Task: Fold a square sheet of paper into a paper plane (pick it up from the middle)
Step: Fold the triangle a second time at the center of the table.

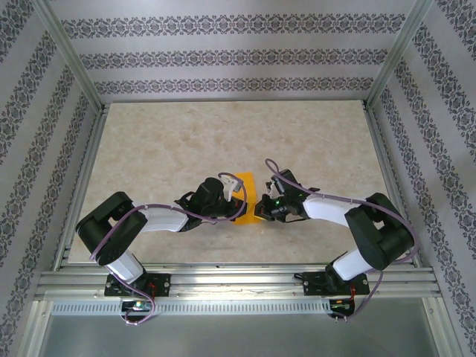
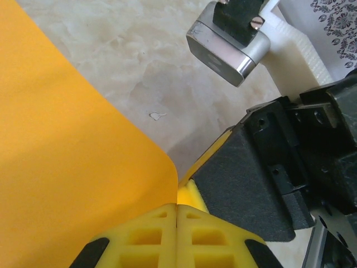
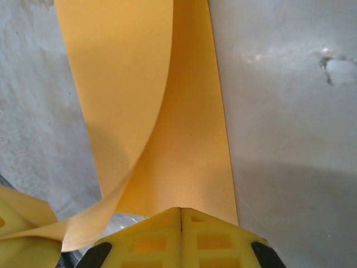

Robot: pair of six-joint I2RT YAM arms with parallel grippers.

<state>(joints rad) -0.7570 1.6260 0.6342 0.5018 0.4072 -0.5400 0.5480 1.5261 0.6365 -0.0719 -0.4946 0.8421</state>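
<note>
Sheet (image 1: 247, 186) on table (image 1: 223, 141), nipped: L pincer (image 2: 177, 211), R pincer (image 3: 181, 213)

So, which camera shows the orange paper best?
The right wrist view: the square sheet of paper is large, one layer curling over another. The left wrist view gives one flat part; the top view, a small patch between the arms.

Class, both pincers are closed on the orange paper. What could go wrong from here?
1. The left pincer and right pincer both grip the thin paper; pulling apart may tear it.
2. The paper bows in a loose curl rather than lying flat, so a crease may land crooked.
3. The pincers sit close together over the paper and might collide.
</note>
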